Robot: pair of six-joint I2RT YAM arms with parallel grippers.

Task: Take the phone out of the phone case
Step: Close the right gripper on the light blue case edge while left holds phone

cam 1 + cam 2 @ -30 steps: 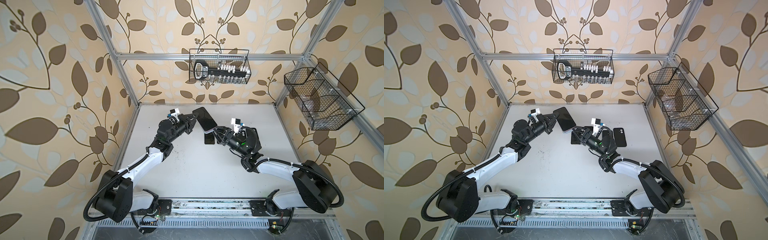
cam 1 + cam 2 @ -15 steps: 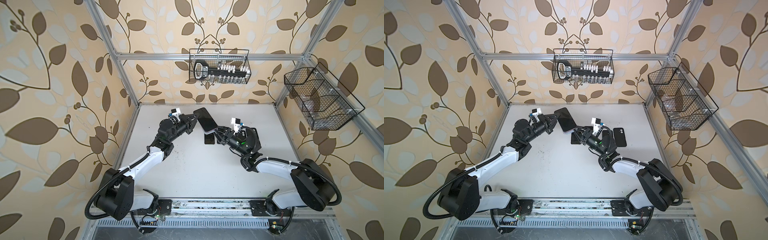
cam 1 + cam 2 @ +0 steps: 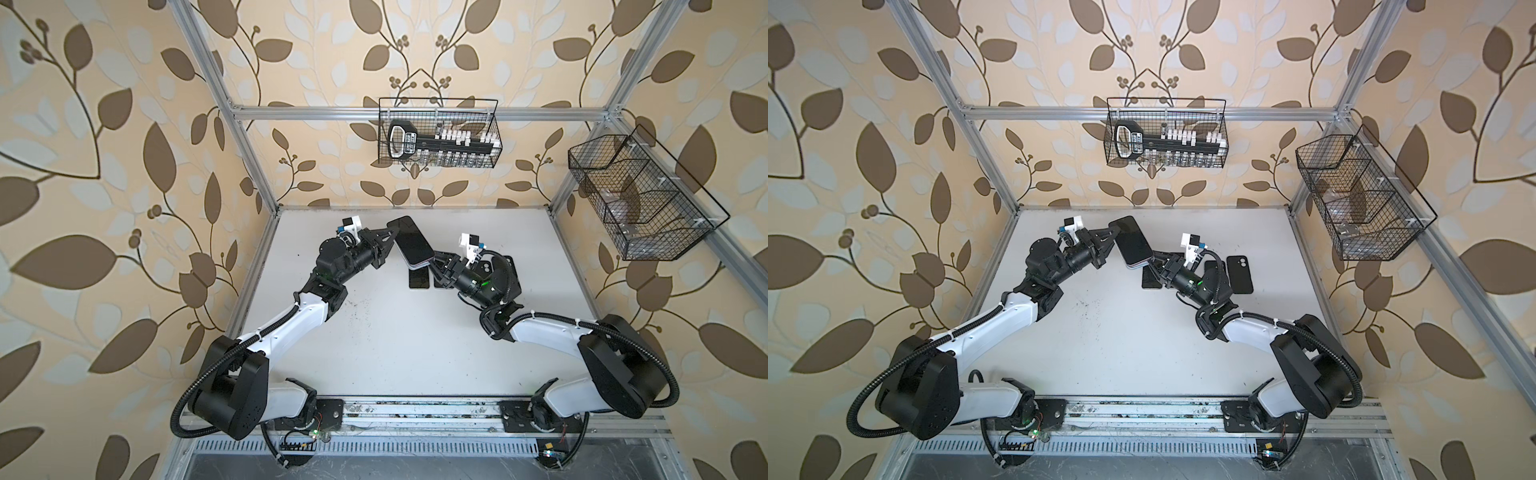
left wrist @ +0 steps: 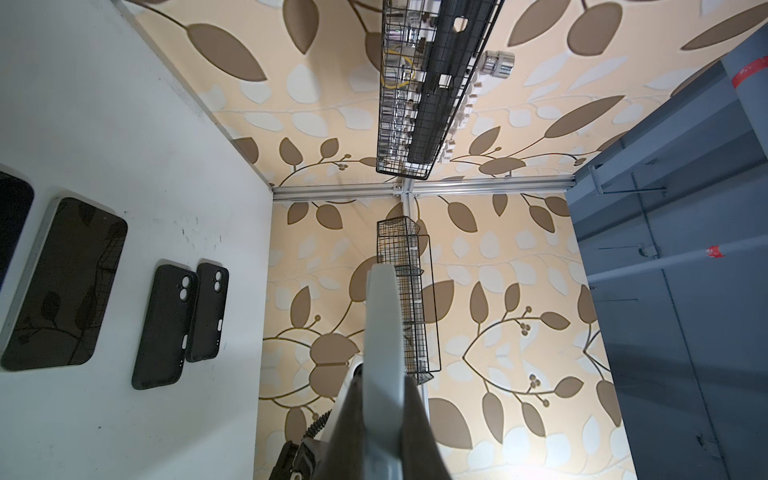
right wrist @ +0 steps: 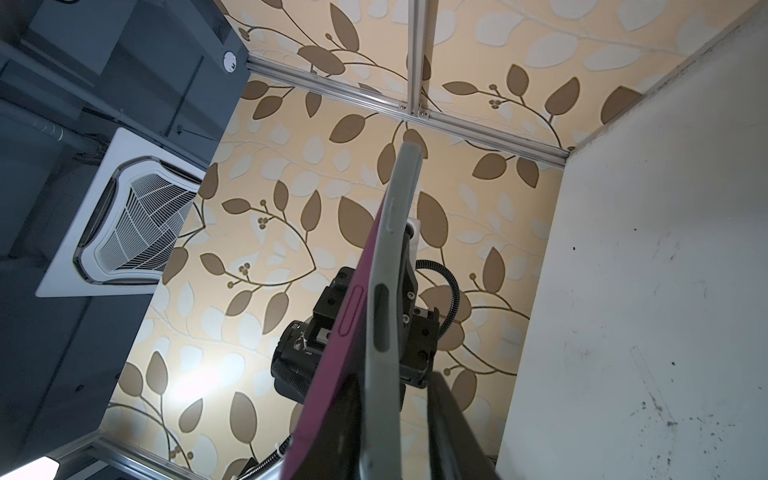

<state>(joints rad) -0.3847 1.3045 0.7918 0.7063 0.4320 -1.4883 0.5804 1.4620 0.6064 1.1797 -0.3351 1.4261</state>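
Note:
A phone (image 3: 409,245) (image 3: 1133,243) with a dark screen hangs tilted above the back of the table. My left gripper (image 3: 390,239) (image 4: 382,415) is shut on its far-left end, pinching the grey edge (image 4: 384,324). My right gripper (image 3: 434,262) (image 5: 395,378) straddles the opposite, nearer end. In the right wrist view the magenta phone case (image 5: 345,324) has peeled away from the grey phone (image 5: 388,291) there. One finger sits in the split between case and phone. The other finger stands off the phone's far side with a gap.
Below the held phone, dark phones (image 3: 417,279) (image 4: 62,286) lie flat on the white table (image 3: 395,353). Two black cases (image 4: 164,328) (image 4: 208,311) (image 3: 1239,274) lie beside them, right of my right gripper. Wire baskets hang on the back wall (image 3: 438,139) and the right wall (image 3: 640,199).
My right gripper's jaws have narrowed around the phone's near end. Both arms and the phone have barely shifted.

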